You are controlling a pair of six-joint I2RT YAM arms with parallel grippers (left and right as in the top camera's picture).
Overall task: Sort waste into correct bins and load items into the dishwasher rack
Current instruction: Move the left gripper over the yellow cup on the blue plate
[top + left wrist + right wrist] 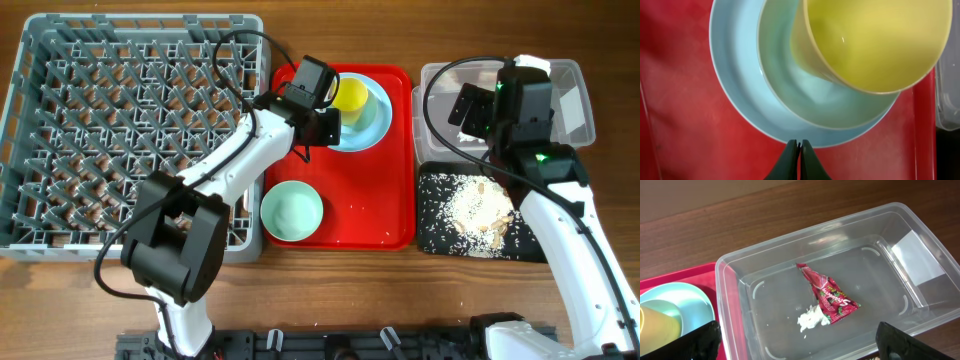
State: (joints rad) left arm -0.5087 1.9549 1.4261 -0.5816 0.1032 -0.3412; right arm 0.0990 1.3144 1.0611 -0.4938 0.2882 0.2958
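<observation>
Holding the left tool (799,150) pinched fully together at the bottom centre of the left wrist view, gripping nothing, tips pointing at the lower rim of the pale blue plate (735,85); touching it or just short of it, impossible to tell. Resting that plate on the red tray (675,100), carrying a pale mint bowl (805,95) on it and a small yellow cup (875,40) standing inside the bowl, toward the upper right of the frame.

Hovering the right tool (797,326) spread wide above the clear tub (810,232) at the upper right of the overhead view, clasping nothing, its black fingers (695,342) showing only in the two bottom corners of the right wrist view. Lying on the tub's floor near its middle: the red-and-white snack wrapper (830,295), touching the crumpled white tissue (812,319) just below it in the frame.

Heaping the beige rice-like scraps (480,205) in the black tray (430,240), directly below the tub at lower right. Standing the second mint bowl (291,211) upright at the lower left corner of the red tray.

Filling the left half of the overhead view with the grey dishwasher rack (140,20), just beside the red tray on the wooden desk (330,290), and reaching the left arm (240,150) across the rack's lower right corner.
</observation>
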